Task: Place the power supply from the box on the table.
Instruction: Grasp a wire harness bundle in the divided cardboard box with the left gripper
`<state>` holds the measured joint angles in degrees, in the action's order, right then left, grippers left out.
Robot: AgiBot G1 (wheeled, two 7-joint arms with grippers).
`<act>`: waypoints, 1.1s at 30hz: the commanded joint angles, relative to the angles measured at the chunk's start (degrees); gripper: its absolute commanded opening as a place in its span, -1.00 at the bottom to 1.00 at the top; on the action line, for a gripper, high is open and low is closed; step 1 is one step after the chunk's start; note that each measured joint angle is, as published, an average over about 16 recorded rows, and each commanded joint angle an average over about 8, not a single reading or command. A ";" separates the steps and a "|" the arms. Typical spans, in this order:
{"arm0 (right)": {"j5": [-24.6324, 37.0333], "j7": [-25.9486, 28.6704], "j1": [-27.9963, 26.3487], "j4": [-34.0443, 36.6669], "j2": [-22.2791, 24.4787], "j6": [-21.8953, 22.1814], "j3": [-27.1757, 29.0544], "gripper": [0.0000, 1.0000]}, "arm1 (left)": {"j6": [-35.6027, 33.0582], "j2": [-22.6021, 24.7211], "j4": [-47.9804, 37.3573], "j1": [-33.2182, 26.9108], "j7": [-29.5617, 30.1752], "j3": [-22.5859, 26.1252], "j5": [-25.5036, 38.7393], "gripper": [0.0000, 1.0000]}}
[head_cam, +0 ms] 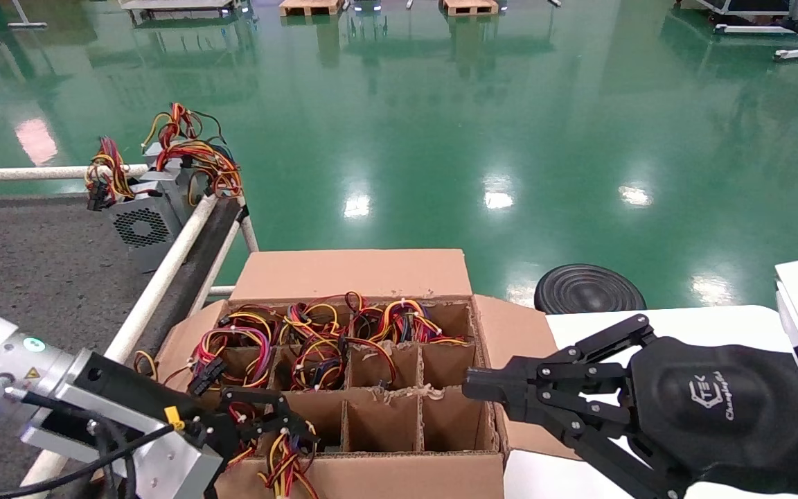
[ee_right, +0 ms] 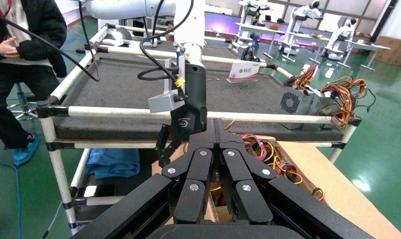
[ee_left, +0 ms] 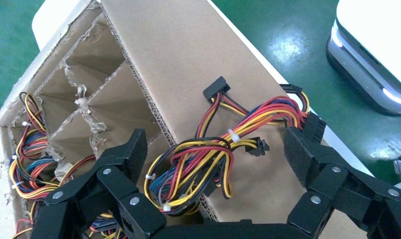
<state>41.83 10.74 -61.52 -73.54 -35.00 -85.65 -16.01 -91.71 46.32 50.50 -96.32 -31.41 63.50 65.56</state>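
The brown cardboard box (head_cam: 350, 274) (ee_left: 188, 50) (ee_right: 313, 169) stands in front of me, and several of its divider cells hold red, yellow and black wires. My left gripper (head_cam: 278, 414) (ee_left: 216, 149) is open at the front-left cell. A wire bundle (ee_left: 198, 164) (head_cam: 288, 464) lies between its fingers and spills over the box's front wall, touching neither pad. The power supply's metal body is hidden down in the cell. My right gripper (head_cam: 472, 384) (ee_right: 214, 122) hangs shut and empty over the box's right edge. The dark speckled table (head_cam: 25, 263) (ee_right: 129, 94) lies to the left.
Two grey units with fan grilles (head_cam: 139, 222) (ee_right: 295, 102) and wire tangles sit at the table's far corner by the white rails (head_cam: 163, 270). The box rests on a white surface (head_cam: 683, 326). A black round disc (head_cam: 586, 290) lies on the green floor. A person (ee_right: 19, 50) stands beside the table.
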 commanded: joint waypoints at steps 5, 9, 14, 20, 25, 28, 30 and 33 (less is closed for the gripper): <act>0.00 0.00 0.00 0.00 0.00 0.00 0.00 -1.00 | -0.16 0.74 -1.59 0.04 -0.58 0.48 -0.12 -0.92; 0.00 0.00 0.00 0.00 0.00 0.00 0.00 -1.00 | -0.30 1.13 -2.61 0.17 -1.03 0.73 -0.34 -1.00; 0.00 0.00 0.00 0.00 0.00 0.00 0.00 -1.00 | -0.46 1.30 -3.55 0.40 -1.54 0.93 -0.77 -1.00; 0.00 0.00 0.00 0.00 0.00 0.00 0.00 -1.00 | -0.67 1.17 -4.35 0.70 -2.05 1.09 -1.37 -1.00; 0.00 0.00 0.00 0.00 0.00 0.00 0.00 -1.00 | -0.82 1.06 -4.84 0.86 -2.21 1.13 -1.82 -1.00; 0.00 0.00 0.00 0.00 0.00 0.00 0.00 -1.00 | -0.89 1.03 -5.02 0.92 -2.21 1.13 -2.07 -1.00; 0.00 0.00 0.00 0.00 0.00 0.00 0.00 -1.00 | -0.94 1.00 -5.09 0.97 -2.20 1.11 -2.24 -1.00; 0.00 0.00 0.00 0.00 0.00 0.00 0.00 -1.00 | -1.01 0.90 -5.17 1.05 -2.16 1.08 -2.55 -1.00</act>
<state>41.83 10.74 -61.52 -73.54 -35.00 -85.65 -16.01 -92.73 47.16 45.36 -95.24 -33.56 64.55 62.95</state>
